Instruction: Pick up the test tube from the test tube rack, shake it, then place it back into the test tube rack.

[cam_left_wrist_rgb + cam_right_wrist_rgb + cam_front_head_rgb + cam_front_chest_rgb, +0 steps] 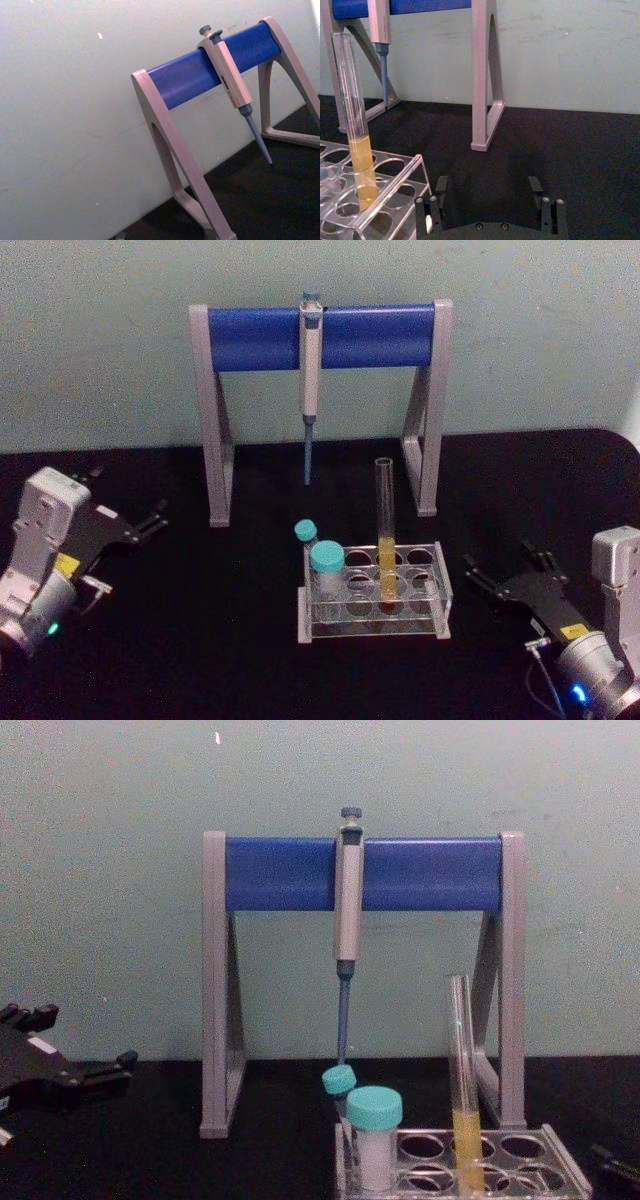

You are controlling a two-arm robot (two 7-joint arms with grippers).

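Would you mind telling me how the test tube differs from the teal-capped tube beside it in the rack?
The test tube is tall, thin and uncapped; the nearer teal-capped tube is shorter, wider and closed. The test tube holds yellow-orange liquid in its lower part; the capped tube's contents look white. Both stand in the test tube rack.

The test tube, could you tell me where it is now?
In the head view the test tube stands upright in the test tube rack, right of two teal-capped tubes.

The black counter [240, 640] carries the test tube rack [375, 625] near its front and a grey-legged, blue-barred stand [320, 335] behind it.
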